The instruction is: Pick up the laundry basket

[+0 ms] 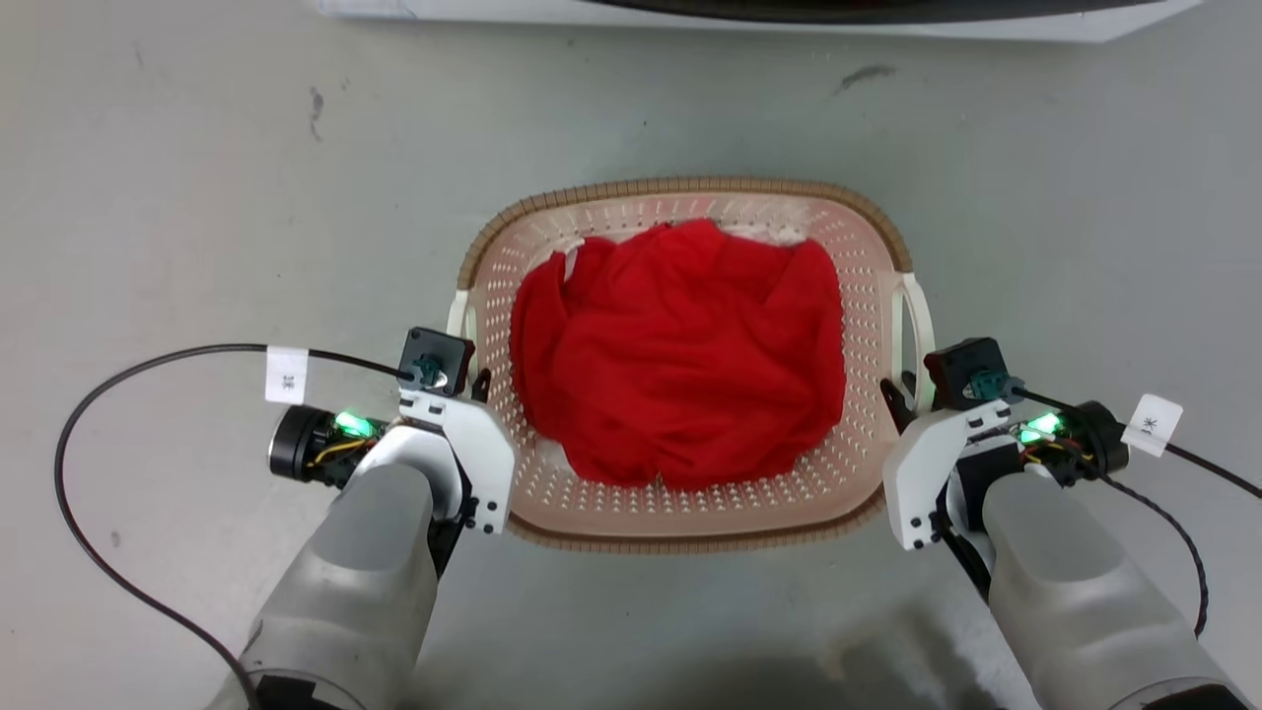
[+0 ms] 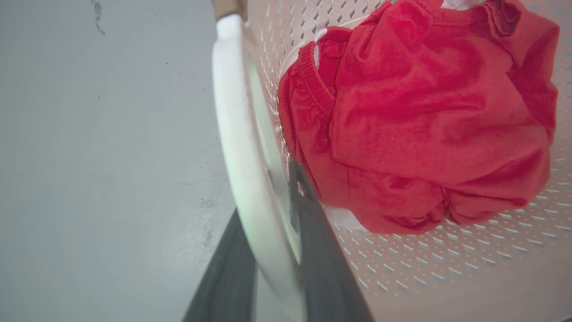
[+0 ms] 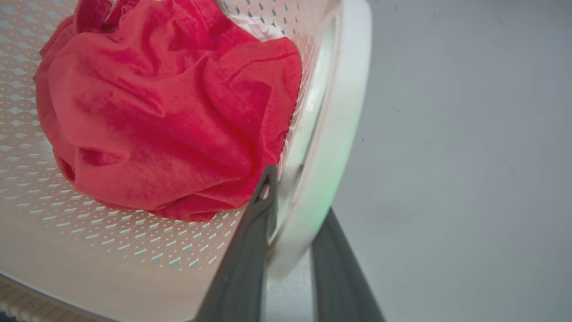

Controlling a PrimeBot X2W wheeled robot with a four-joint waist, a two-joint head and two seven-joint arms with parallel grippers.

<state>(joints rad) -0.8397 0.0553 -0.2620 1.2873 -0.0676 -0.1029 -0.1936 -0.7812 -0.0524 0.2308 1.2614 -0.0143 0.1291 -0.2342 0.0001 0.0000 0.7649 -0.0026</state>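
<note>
The laundry basket (image 1: 680, 508) is pale pink-beige with small perforations and a brown woven-look rim, and it sits on the grey floor in front of me. A crumpled red garment (image 1: 680, 355) fills its middle. My left gripper (image 1: 471, 380) is at the basket's white left handle (image 2: 232, 112), one dark finger outside it and one inside, closed against it. My right gripper (image 1: 902, 394) grips the white right handle (image 3: 348, 89) the same way, with the handle between its fingers (image 3: 250, 250).
A white appliance base (image 1: 749, 15) runs along the far edge of the head view. Black cables with white tags trail over the floor from both wrists, left (image 1: 118, 394) and right (image 1: 1203, 463). Bare grey floor surrounds the basket.
</note>
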